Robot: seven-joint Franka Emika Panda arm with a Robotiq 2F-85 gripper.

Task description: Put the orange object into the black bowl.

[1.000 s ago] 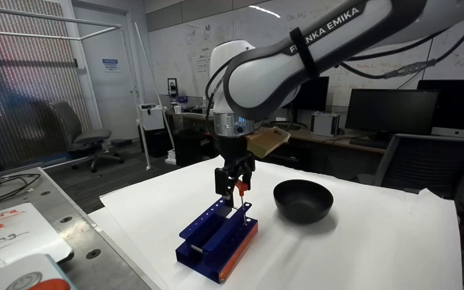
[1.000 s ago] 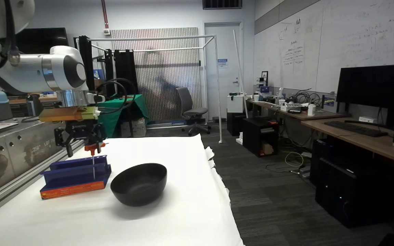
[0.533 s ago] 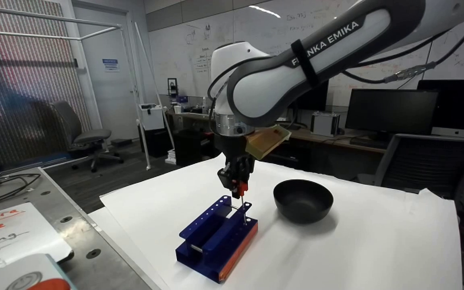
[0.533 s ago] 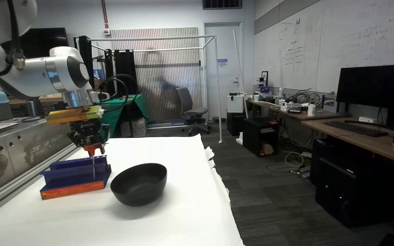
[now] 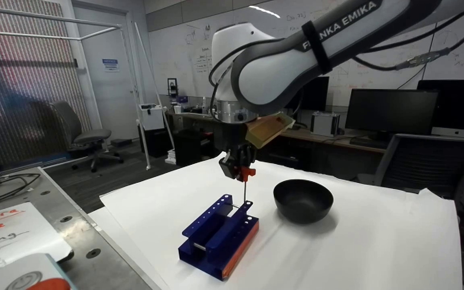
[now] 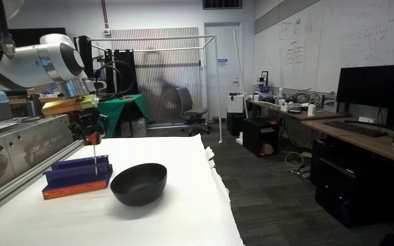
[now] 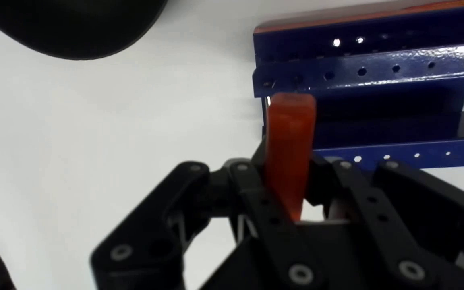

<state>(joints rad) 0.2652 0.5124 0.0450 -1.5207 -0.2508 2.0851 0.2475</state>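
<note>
Tabletop (image 5: 377, 249), white-covered; robot arm (image 5: 272, 76) above it; blue rack (image 5: 228, 230) on tabletop, black bowl (image 5: 303, 201) near rack, apart; gripper (image 7: 290, 169) with jaws pinching handle of orange object (image 5: 249, 173), upright, stem pointing down at rack's end; whether tip sits in rack unclear

In both exterior views we look down across the table (image 5: 377, 241) from set back, door (image 6: 227, 78) and whiteboard (image 6: 337, 44) beyond, black bowl (image 5: 301, 213) and blue rack (image 5: 226, 235) shared. Wrist view has us close, facing down past the gripper (image 7: 289, 161) at the rack.
</note>
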